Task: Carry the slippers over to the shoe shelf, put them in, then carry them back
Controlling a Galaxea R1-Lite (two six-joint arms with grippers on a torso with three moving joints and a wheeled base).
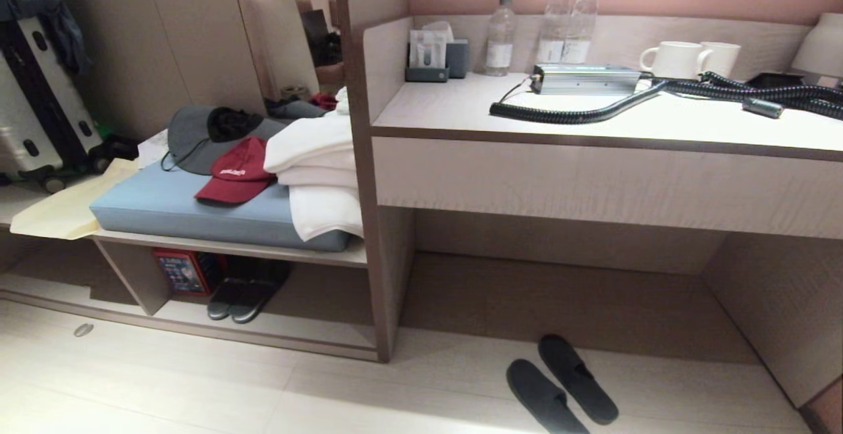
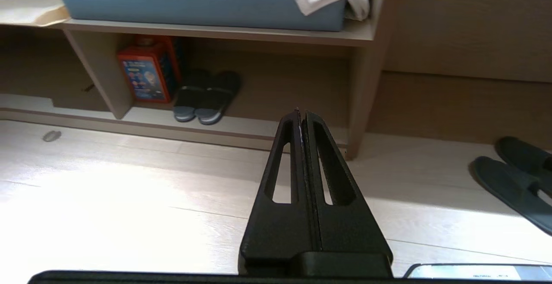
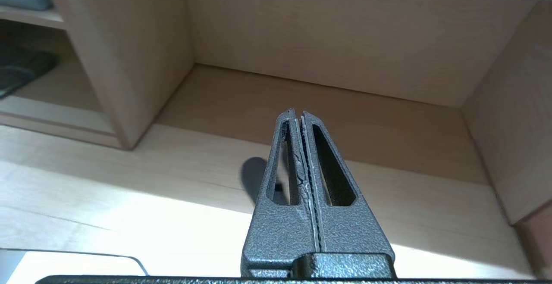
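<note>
Count of items observed:

- Slippers: 2 pairs, 4 in all. 1 pair of grey slippers (image 1: 249,291) stands in the shoe shelf (image 1: 276,338); 1 pair of black slippers (image 1: 561,384) lies on the floor (image 1: 197,388).
- Water bottles: 3, the single bottle (image 1: 500,37) and 2 bottles together (image 1: 570,20).
- Mugs: 2 (image 1: 688,58).
- Caps: 2, being 1 red cap (image 1: 237,170) and 1 grey hat (image 1: 197,134).
- Folded white towels: 1 stack (image 1: 319,170); the number of pieces cannot be told.
- Blue cushion: 1 (image 1: 171,207).
- Red box: 1 (image 1: 184,271).
- Suitcase: 1 (image 1: 39,105).
- Metal unit: 1 (image 1: 583,78).
- Grippers: 2, the left gripper (image 2: 302,112) and the right gripper (image 3: 298,111).
</note>
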